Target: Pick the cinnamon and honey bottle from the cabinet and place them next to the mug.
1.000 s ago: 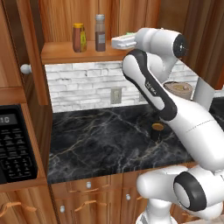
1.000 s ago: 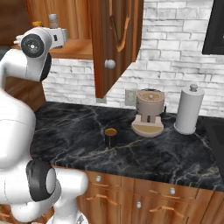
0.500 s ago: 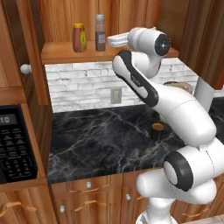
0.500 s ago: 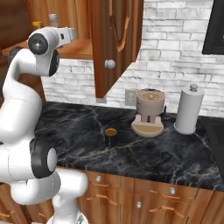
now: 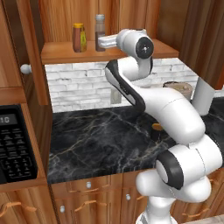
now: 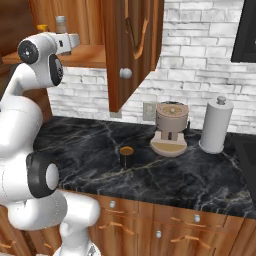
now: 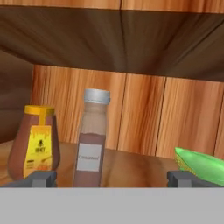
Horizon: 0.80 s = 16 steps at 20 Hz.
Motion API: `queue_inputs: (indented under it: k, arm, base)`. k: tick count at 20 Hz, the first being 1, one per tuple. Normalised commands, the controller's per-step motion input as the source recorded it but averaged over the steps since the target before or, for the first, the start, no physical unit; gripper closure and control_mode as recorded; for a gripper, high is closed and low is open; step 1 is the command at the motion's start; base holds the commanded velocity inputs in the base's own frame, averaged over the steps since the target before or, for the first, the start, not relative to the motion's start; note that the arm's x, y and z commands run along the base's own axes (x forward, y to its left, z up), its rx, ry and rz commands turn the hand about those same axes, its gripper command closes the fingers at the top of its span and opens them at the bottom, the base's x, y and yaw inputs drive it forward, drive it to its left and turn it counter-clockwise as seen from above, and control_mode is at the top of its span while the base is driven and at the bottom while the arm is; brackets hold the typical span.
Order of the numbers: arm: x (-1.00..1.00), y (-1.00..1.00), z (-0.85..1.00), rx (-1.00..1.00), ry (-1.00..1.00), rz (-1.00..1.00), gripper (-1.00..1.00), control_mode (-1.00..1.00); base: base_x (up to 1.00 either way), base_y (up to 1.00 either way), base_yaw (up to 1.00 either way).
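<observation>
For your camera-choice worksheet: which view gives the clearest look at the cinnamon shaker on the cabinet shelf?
The hand view: the cinnamon stands close and frontal, grey cap and label plain. The left base view shows it small beside the honey bottle. The right base view shows little more than its cap above the arm.

Wood, stone and clear plastic looking smooth all round

The warm brown wood-panelled cabinet [image 7: 144, 118] is showing matt vertical grain; on its shelf the tall clear cinnamon shaker [image 7: 91, 138] is wearing a dull grey cap, and beside it the amber honey bottle [image 7: 36, 143] is gleaming glossily. Below the cabinet, the black marble-veined counter [image 5: 100, 142] is shining under a rough white brick wall [image 6: 195, 75].
</observation>
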Motion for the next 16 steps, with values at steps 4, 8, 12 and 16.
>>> queue_inputs:
  k: [4,8,12,16]
  arm:
    - [0.39,0.12,0.0,0.0,0.0,0.0,-1.0,-1.0]
    - [0.5,0.25,0.0,0.0,0.0,0.0,-1.0,-1.0]
    - [0.47,0.22,0.0,0.0,0.0,0.0,-1.0,-1.0]
    - [0.23,0.09,0.0,0.0,0.0,0.01,-1.0,-1.0]
  base:
    - [0.0,0.0,0.0]
    - [0.0,0.0,0.0]
    - [0.0,0.0,0.0]
    - [0.0,0.0,0.0]
